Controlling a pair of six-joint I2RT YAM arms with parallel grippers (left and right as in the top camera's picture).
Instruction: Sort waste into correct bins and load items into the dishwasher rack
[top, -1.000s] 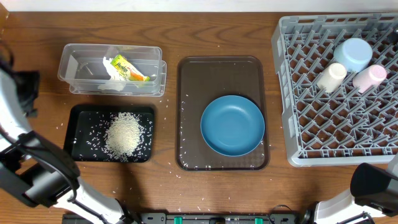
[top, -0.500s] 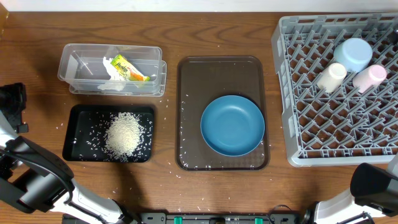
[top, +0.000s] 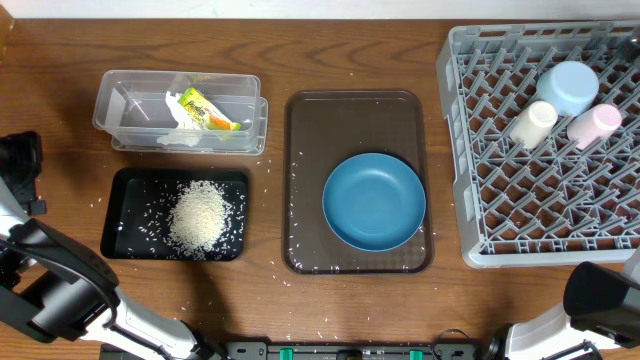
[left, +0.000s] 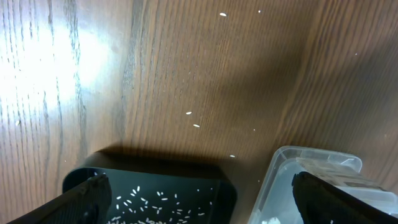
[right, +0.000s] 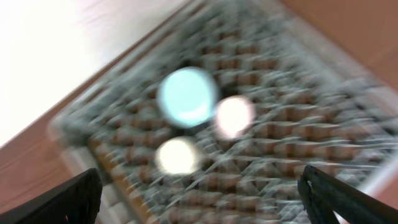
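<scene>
The rice heap (top: 199, 216) lies in the black tray (top: 125, 190). The yellow-green wrapper (top: 205, 108) and white paper lie in the clear tub (top: 130, 105). The blue dish (top: 374, 200) sits on the brown tray (top: 350, 120). The grey rack (top: 500, 200) holds the light-blue bowl (top: 570, 87), cream cup (top: 532, 123) and pink cup (top: 594, 124). My left gripper (left: 205, 199) is open and empty above the table left of the black tray and the tub. My right gripper (right: 205, 199) is open and empty above the rack (right: 280, 180); that view is blurred.
Loose rice grains (left: 193, 119) are scattered on the wooden table round the black tray and brown tray. My left arm (top: 20, 165) is at the table's far left edge. My right arm (top: 600, 295) is at the front right corner.
My left arm has drawn back to the left, away from the clear tub, then stopped. The dishes and bins have not moved.
</scene>
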